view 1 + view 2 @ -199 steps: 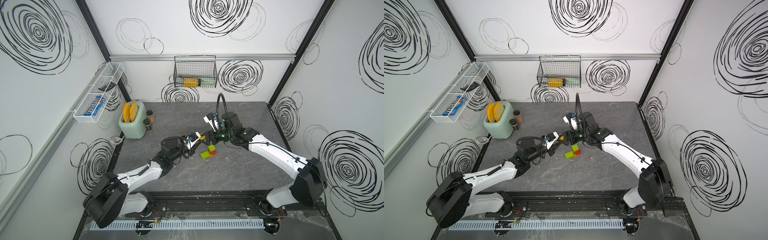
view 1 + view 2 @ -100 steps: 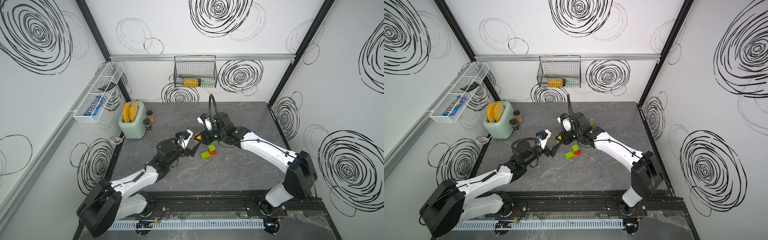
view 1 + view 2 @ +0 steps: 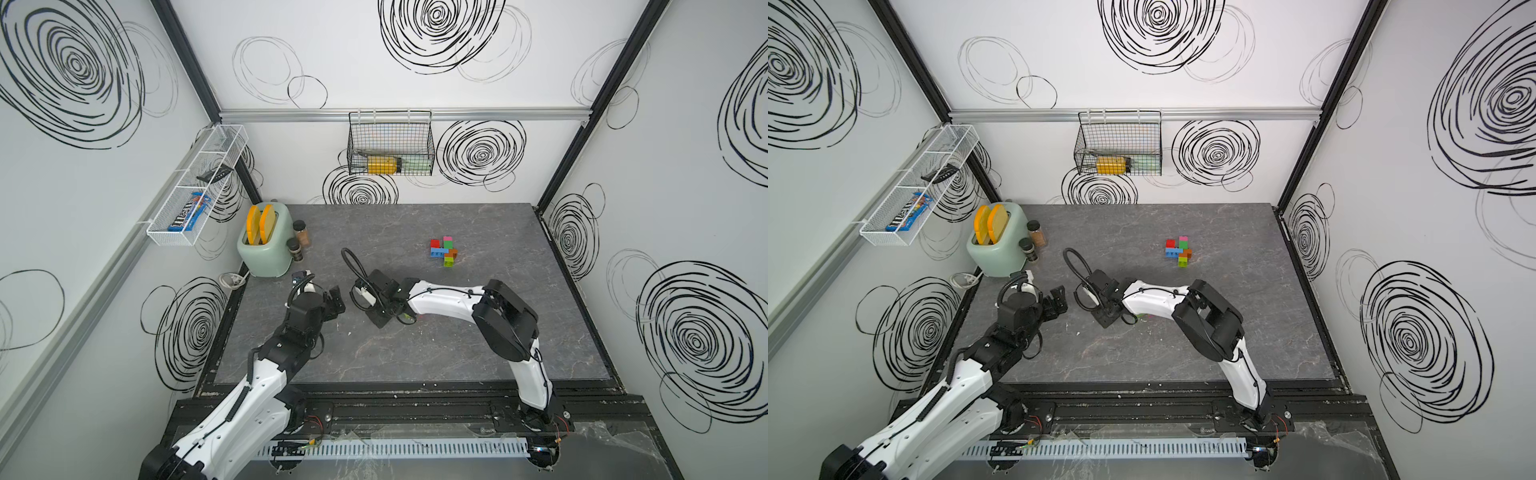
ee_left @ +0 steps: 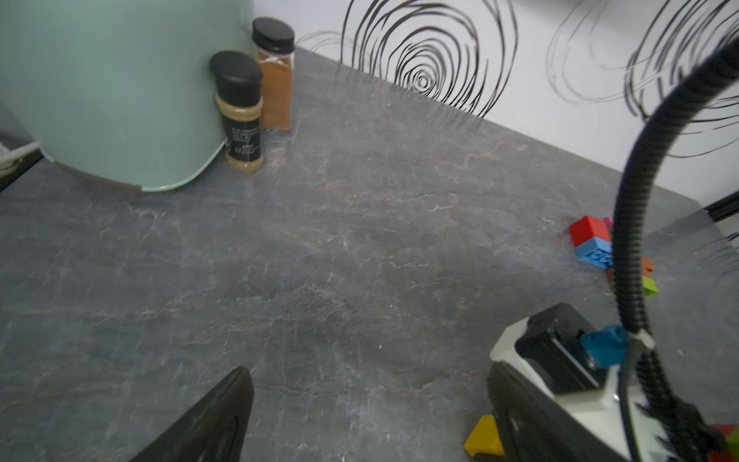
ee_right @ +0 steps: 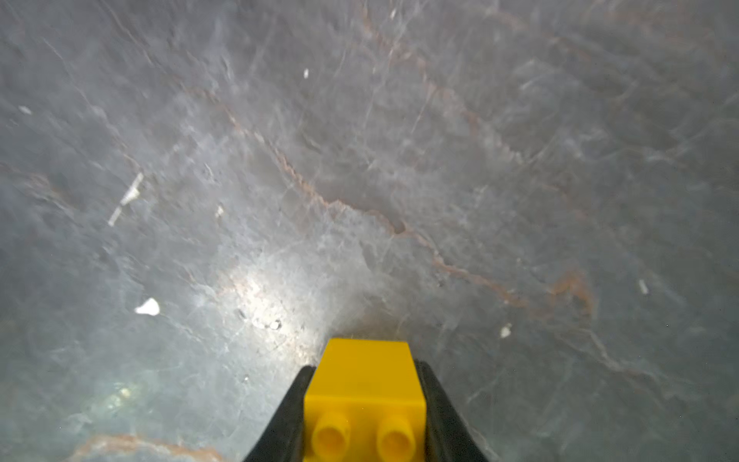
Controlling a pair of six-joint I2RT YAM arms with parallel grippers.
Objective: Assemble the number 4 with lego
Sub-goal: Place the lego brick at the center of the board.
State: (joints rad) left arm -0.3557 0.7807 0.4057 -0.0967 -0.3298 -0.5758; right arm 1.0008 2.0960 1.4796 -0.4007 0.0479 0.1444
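**Yellow brick clamped in my right gripper**

On the grey table [image 3: 478, 353], the lego cluster [image 3: 444, 250] lies flat, well beyond my grippers. Its long axis runs far to near, lime end nearest. My left gripper [image 3: 335, 300] hangs released. My right gripper [image 5: 364, 366] pinches a yellow brick [image 5: 364, 386], studs facing my wrist.

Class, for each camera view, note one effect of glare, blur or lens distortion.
Right wrist view: a white glare patch on the table near the yellow brick. Left wrist view: wall swirls streaked by motion blur. Both top views: even light, wide-angle lens splays the frame posts.
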